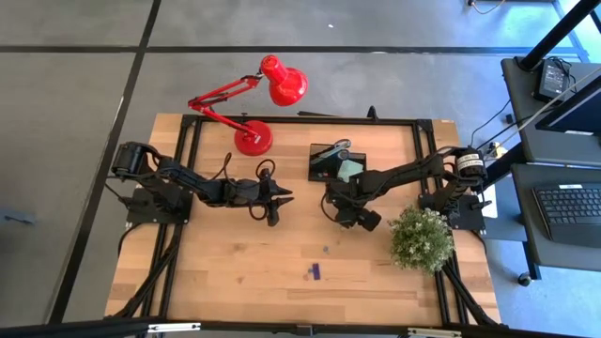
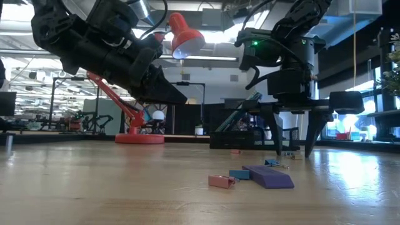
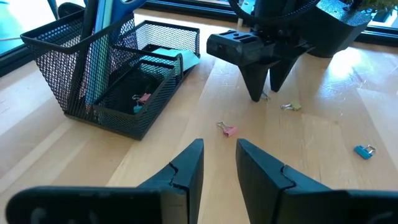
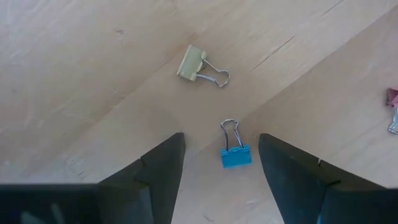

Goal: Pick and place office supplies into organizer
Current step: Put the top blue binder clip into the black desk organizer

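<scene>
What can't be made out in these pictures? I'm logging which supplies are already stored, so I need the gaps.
- Organizer, high view: contents too small to identify.
- Organizer, left wrist view: tall section's items cut off by the edge.
- Blue binder clip between the right gripper fingers: not touching them.
- Left gripper: open, empty.

Arms: you have two dark, jointed arms, the left arm and right arm, with black cables looped alongside.
Fingers: your left gripper shows matte black, wedge-shaped fingers.
Light: a green indicator glows upper centre.
</scene>
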Controlling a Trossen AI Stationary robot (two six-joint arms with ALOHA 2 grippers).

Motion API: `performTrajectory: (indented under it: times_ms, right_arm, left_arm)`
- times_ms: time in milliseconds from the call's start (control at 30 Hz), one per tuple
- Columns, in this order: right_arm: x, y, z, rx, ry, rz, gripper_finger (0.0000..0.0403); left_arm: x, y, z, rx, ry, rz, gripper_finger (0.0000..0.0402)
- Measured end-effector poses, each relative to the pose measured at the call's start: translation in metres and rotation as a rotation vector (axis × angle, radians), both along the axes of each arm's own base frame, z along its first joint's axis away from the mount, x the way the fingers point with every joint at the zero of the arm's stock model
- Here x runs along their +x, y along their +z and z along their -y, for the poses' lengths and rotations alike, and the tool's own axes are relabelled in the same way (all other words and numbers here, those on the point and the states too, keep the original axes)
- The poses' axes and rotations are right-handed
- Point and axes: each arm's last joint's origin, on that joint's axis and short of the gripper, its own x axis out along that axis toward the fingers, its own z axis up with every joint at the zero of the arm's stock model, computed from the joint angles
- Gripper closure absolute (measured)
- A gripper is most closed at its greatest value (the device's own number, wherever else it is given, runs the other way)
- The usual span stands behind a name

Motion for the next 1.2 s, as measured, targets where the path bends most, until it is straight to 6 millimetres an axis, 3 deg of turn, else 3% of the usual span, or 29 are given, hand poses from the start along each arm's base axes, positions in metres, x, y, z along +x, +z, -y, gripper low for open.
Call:
performTrajectory:
  times_ms: [233, 567, 967, 1200]
  right_arm:
    - [-0.0001, 0.0, 0.0001, -0.004, -0.004, -0.002, 0.0194]
    - [-0.0008, 0.0, 0.0003, -0.012, 0.002, -0.008, 0.0246]
    - [0.0008, -0.0001, 0.0007, -0.024, 0.002, 0.012, 0.025]
    - [0.0011, -0.0001, 0.0008, -0.03, 0.002, 0.017, 0.0288]
  left_arm:
    - [0.0, 0.0, 0.0, 0.0, 0.0, 0.0, 0.0313]
    - [0.0, 0.0, 0.0, 0.0, 0.0, 0.0, 0.0313]
    - [0.0, 0.0, 0.0001, 0.0, 0.0, 0.0, 0.0313]
    - [0.0, 0.0, 0.0, 0.0, 0.0, 0.0, 0.0313]
